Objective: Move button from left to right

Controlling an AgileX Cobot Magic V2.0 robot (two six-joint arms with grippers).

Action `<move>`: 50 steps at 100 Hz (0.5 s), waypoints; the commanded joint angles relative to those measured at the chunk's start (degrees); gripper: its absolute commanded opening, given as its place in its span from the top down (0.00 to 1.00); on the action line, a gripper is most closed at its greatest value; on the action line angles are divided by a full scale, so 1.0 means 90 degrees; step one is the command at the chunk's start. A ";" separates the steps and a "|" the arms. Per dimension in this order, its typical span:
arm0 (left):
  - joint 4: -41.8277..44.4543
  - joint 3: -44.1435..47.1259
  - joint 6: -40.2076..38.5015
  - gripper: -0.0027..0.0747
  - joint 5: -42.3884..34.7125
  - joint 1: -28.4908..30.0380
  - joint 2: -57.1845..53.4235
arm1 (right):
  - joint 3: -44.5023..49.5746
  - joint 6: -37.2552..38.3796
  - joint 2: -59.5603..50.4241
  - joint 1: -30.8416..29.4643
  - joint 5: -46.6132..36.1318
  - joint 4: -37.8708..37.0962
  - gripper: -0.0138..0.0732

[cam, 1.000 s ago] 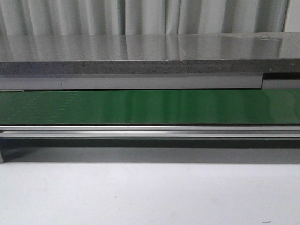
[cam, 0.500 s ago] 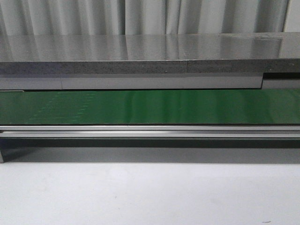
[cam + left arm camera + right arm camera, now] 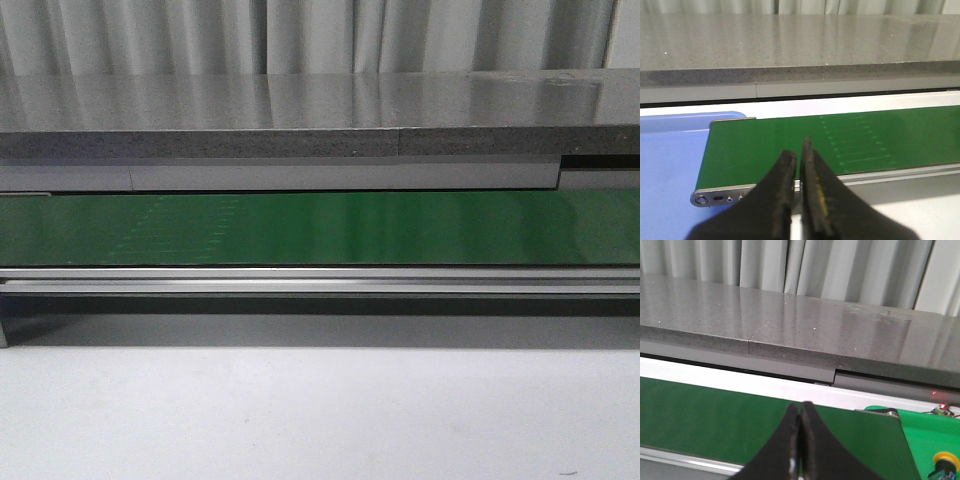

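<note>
No gripper and no button show in the front view, only the green conveyor belt [image 3: 400, 228]. In the left wrist view my left gripper [image 3: 799, 150] is shut and empty, above the near rail at the left end of the belt [image 3: 765, 145]. In the right wrist view my right gripper [image 3: 800, 410] is shut and empty over the belt [image 3: 700, 410] near its right end. A button [image 3: 944, 460] with a yellow ring head and a dark body, partly cut off by the frame edge, sits on a bright green tray [image 3: 935, 435] beyond the belt's right end.
A blue tray [image 3: 665, 165] lies beside the belt's left end. A long grey stone counter [image 3: 300, 110] runs behind the belt, with curtains behind it. A metal rail [image 3: 320, 280] edges the belt's near side, and a white table surface [image 3: 320, 420] lies in front.
Pale dashed marks on the belt have spread and shifted to the right in the front view. Nothing else differs.
</note>
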 commanded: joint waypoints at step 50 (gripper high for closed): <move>-0.0090 -0.0192 0.0015 0.96 -0.0511 -0.0065 0.0056 | 0.1546 0.0152 -0.1277 -0.0003 -0.0745 -0.0192 0.92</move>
